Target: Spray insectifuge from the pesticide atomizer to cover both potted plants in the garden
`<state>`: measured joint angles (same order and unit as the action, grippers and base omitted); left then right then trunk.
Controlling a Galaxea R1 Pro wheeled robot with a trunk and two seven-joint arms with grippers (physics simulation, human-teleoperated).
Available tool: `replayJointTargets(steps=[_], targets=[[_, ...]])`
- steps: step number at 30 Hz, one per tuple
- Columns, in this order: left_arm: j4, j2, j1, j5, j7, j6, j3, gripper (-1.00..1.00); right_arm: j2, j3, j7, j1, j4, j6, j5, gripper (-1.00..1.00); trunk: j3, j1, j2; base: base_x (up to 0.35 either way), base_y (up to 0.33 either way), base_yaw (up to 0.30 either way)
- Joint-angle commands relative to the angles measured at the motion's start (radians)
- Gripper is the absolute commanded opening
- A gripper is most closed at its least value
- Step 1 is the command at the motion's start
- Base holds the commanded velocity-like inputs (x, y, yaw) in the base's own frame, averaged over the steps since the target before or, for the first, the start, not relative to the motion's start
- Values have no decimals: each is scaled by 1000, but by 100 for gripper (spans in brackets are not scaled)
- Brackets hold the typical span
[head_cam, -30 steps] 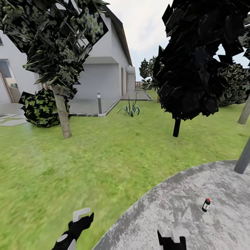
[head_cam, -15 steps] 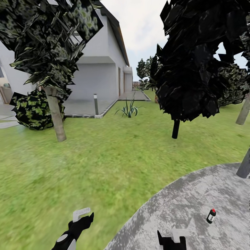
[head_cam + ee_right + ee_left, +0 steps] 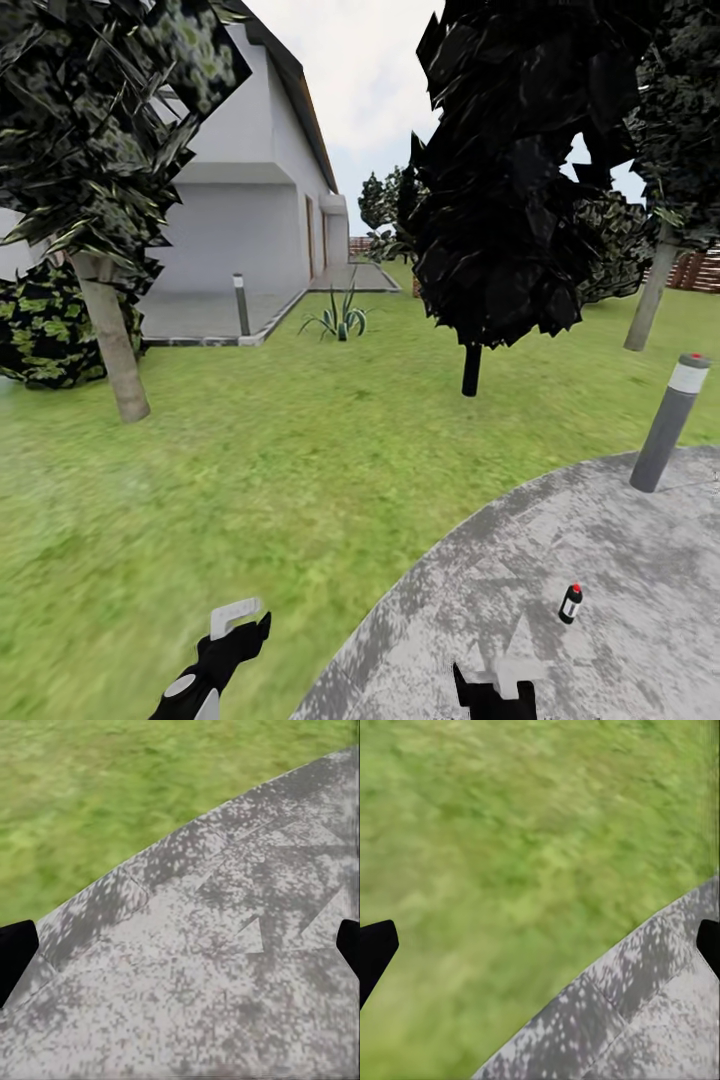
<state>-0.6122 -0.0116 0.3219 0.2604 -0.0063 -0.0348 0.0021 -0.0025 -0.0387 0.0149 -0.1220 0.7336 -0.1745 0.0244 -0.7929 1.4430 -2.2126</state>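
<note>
Two sets of fingers hang low and empty, the left gripper (image 3: 238, 622) over the lawn (image 3: 250, 480), the right gripper (image 3: 495, 688) over the grey paving (image 3: 600, 540); both are spread wide. Just beyond the right one, the pesticide atomizer (image 3: 569, 604) stands upright on the paving. It looks light, rigid and slim, best pinched mid-body. No label text is legible. Farther off stand a bollard (image 3: 668, 423) and white house (image 3: 240, 200).

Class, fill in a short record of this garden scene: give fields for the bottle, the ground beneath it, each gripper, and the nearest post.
Bottle: pesticide atomizer, upright, red cap
Ground: grey round paving, bordered by lawn
Left gripper: open, empty, over the lawn's edge
Right gripper: open, empty, over the paving, short of the atomizer
Nearest post: grey bollard light at the paving's far edge
</note>
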Motion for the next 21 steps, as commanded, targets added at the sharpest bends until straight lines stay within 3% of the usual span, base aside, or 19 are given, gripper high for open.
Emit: replayJointTargets(steps=[1, 14, 21], targets=[[0, -1, 0, 8, -1, -2, 0, 100, 0, -1, 2, -1, -1, -3, 2, 100, 0, 0, 0, 1, 0, -240], [0, -3, 0, 8, -3, -2, -1, 100, 1, -3, 5, 1, -1, -3, 3, 100, 6, 0, 0, 0, 0, -227], [0, -4, 0, 9, -3, -1, -1, 100, 1, -3, 5, 2, -2, -3, 3, 100, 8, 0, 0, 33, 0, -90]])
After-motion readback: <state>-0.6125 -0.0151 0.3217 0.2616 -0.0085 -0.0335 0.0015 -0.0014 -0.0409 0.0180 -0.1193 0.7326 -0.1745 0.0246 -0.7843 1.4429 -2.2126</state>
